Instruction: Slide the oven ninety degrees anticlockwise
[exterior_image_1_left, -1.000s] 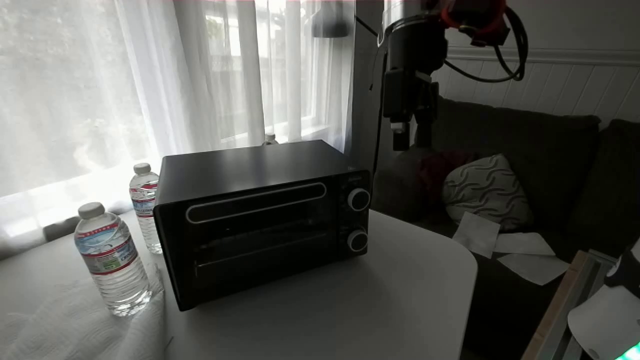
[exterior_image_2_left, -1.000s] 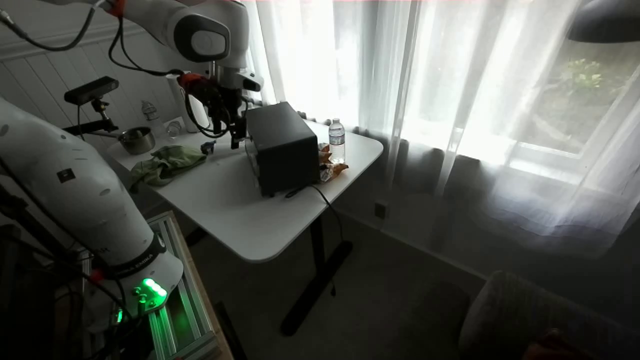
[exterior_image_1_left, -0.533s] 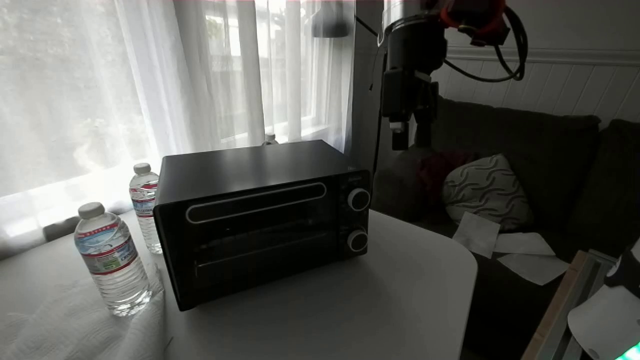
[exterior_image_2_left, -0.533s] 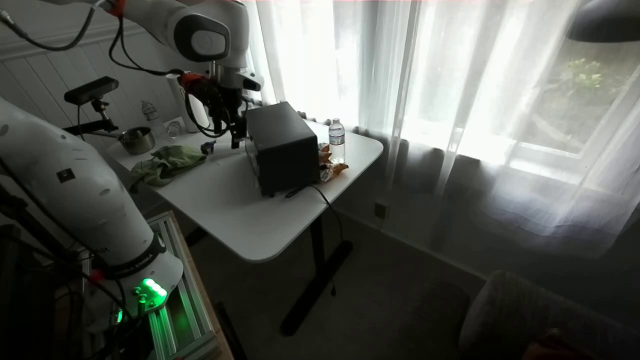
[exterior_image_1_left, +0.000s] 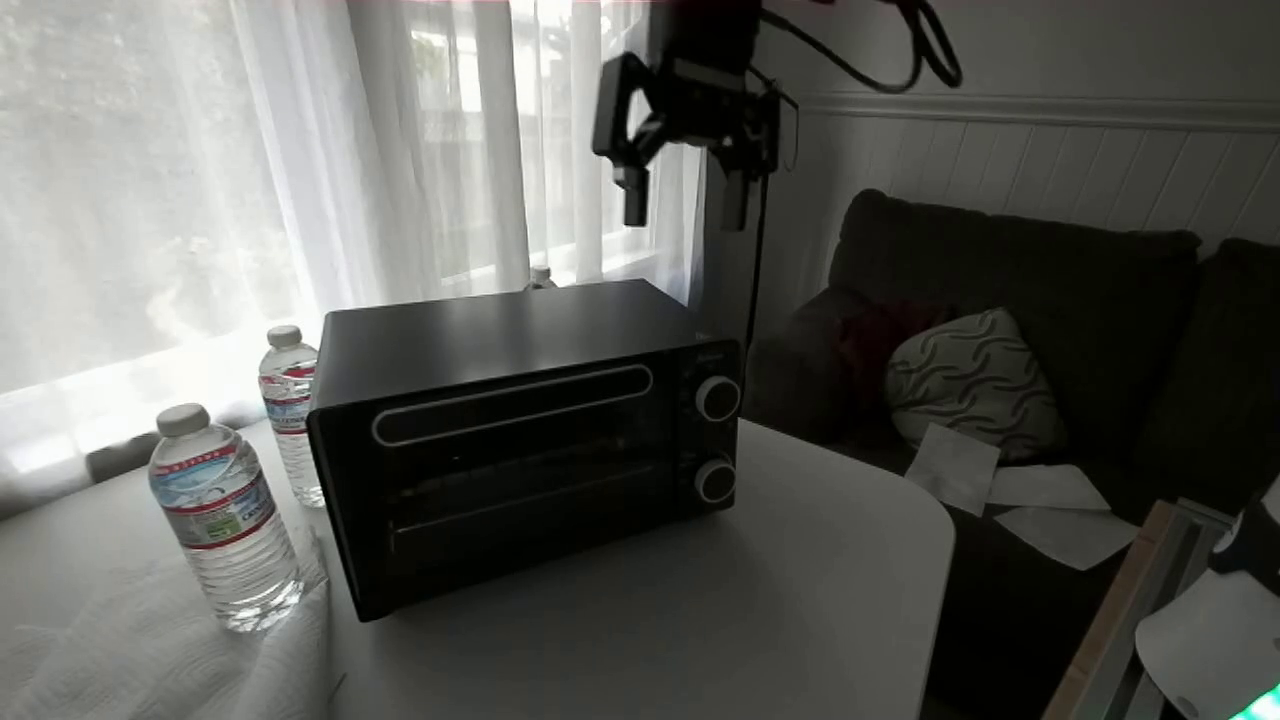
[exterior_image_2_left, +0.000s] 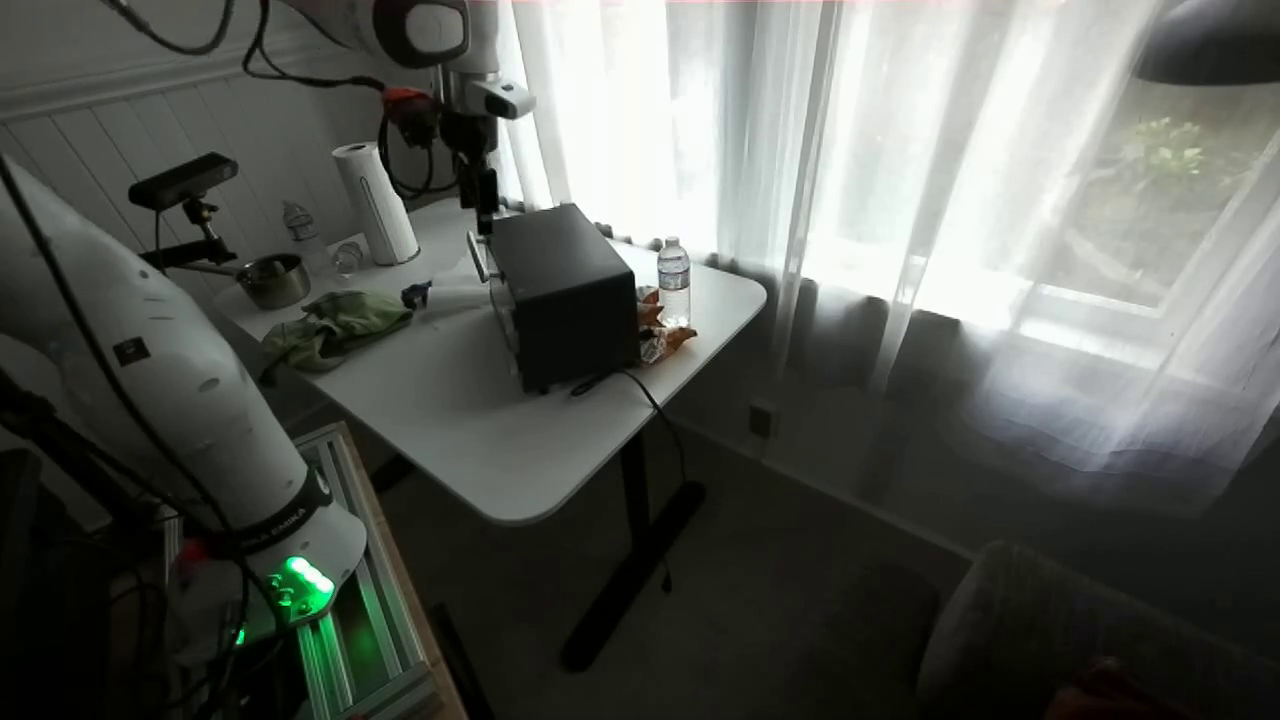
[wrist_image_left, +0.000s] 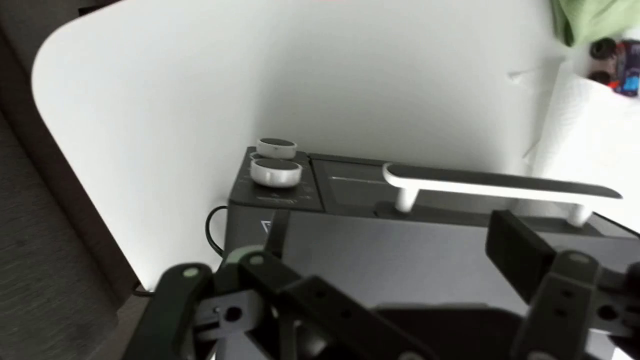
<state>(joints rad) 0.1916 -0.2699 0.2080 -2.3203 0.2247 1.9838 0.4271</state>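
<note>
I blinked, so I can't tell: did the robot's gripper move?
Yes. In an exterior view, the gripper has gone up and leftward in the picture, away from the couch. Earlier it showed right of the oven; now, above it.

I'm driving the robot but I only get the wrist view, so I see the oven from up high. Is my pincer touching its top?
Observer: No. An exterior view shows the pincer above the oven, with a gap between them.
Operator: Ooh, okay. What's hiding behind the oven, on the side away from its door?
Observer: A water bottle stands back there.
Operator: And what's next to the end that's far from the knobs?
Observer: Two more water bottles stand beside that end.
</note>
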